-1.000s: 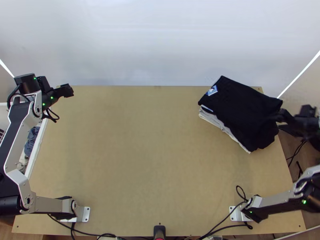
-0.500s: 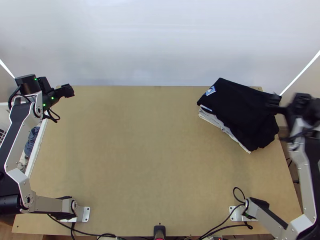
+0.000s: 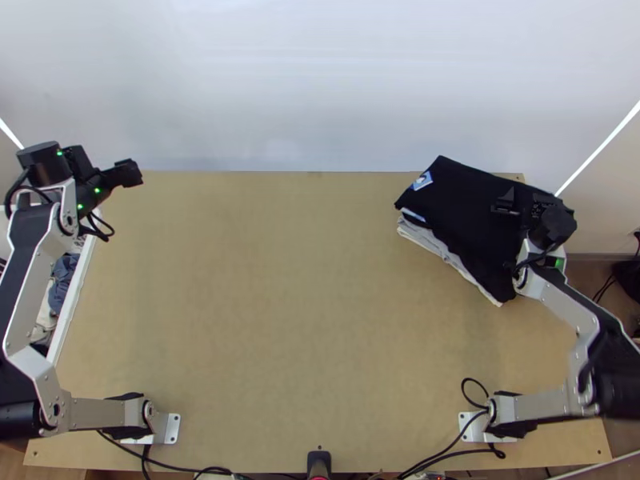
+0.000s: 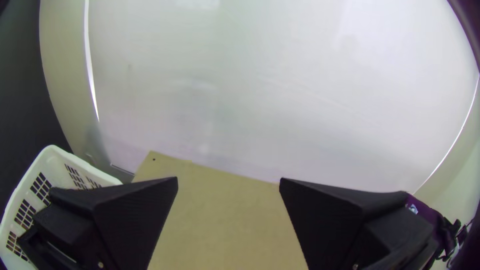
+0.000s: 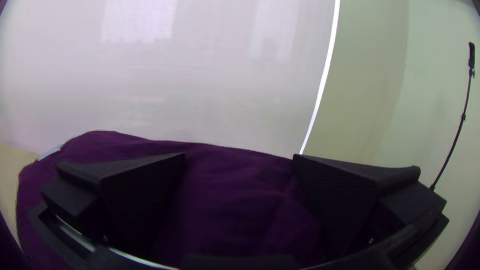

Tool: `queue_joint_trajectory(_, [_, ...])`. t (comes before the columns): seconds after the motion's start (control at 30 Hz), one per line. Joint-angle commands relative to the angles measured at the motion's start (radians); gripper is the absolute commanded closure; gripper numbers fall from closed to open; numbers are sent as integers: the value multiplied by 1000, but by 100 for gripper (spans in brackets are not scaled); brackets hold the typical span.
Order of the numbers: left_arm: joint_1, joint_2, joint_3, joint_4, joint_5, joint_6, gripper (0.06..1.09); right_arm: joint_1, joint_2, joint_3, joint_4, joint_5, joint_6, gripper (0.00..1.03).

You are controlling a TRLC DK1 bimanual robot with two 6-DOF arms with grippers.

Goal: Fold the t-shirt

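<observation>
While the right gripper (image 5: 240, 156) is over the right part of the black t-shirt (image 3: 460, 196), its 2 fingers stand wide apart, pinching nothing. The shirt lies folded on pale cloth (image 3: 436, 244) at the far right of the table (image 3: 280, 320). If those fingers dip and snag an edge, sideways motion could drag its layers loose. Far left, the left gripper (image 4: 229, 178) is spread too.
</observation>
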Motion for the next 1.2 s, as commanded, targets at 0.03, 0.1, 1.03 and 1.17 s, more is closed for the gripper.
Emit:
queue_joint_trajectory(0.03, [-2, -32, 9, -12, -3, 6, 10, -66, 200, -39, 188, 14, 36, 4])
queue_joint_trajectory(0.1, [-2, -35, 3, -12, -8, 6, 10, -69, 217, -45, 206, 14, 36, 4])
queue_joint_trajectory(1.03, [-42, -190, -46, 324, -97, -97, 10, 3, -477, 460, -351, 22, -36, 4])
queue_joint_trajectory(1.17, [-136, -302, -213, 560, -235, 22, 10, 77, -652, 391, -374, 5, -36, 4])
